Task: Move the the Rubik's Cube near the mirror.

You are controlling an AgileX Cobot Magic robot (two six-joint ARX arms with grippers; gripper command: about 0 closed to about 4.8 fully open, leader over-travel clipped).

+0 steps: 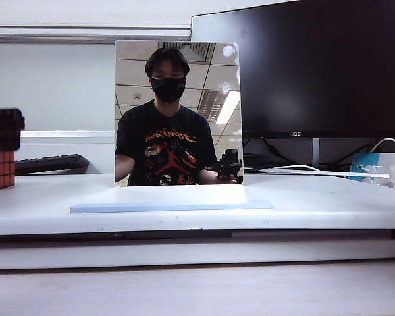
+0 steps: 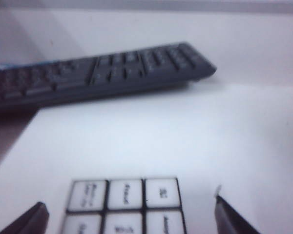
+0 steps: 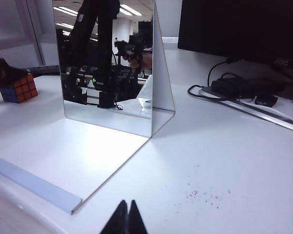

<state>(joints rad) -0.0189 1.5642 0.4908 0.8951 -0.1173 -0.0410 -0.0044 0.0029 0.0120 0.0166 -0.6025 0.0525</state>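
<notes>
Flanking Rubik's Cube (image 2: 124, 207): left gripper (image 2: 132, 217)

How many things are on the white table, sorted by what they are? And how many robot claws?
Puzzle cube: 1
Mirror: 1
Keyboard: 1
Monitor: 1
Robot claws: 2, left claw open over the cube, right claw shut near the mirror
Total: 6

You are looking at an office. A big black monitor (image 1: 316, 66) stands on a white desk (image 1: 316, 197), and a dark keyboard (image 1: 51, 163) lies near it. Cables (image 3: 234, 87) run under the screen. The mirror (image 1: 178, 112) shows a ceiling made of square tiles with long bright lights, like many work rooms have.
</notes>
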